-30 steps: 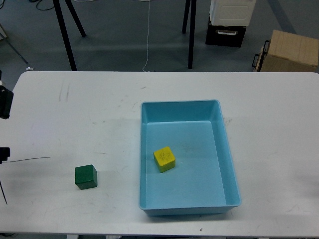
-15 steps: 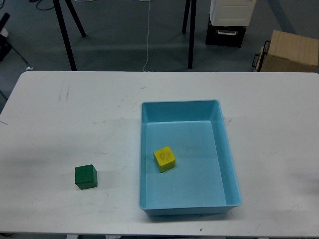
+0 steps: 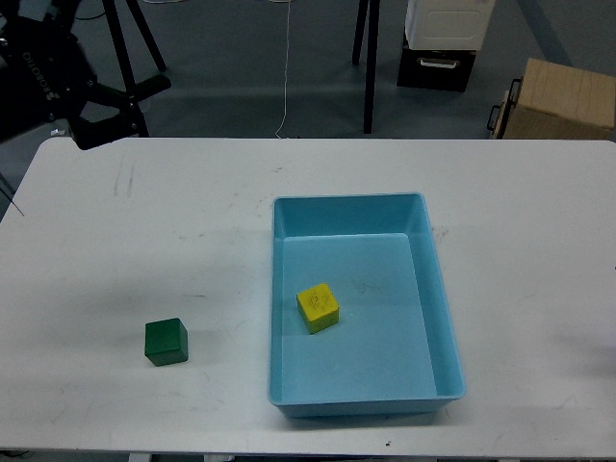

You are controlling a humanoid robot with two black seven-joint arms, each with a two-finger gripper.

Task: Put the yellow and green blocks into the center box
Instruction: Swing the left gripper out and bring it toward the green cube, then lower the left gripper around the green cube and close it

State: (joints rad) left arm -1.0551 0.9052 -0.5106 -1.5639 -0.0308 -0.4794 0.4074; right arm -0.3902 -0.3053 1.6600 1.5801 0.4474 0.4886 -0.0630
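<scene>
My left gripper (image 3: 123, 108) hangs high at the table's (image 3: 115, 250) far left corner, fingers spread and empty; the green block (image 3: 166, 342) sits on the tabletop left of the blue box (image 3: 443, 289), the yellow block (image 3: 318, 308) inside it

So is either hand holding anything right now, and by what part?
Nothing is held. The left hand is open and empty, the green block sits alone on the table, and the right hand is out of view.
</scene>
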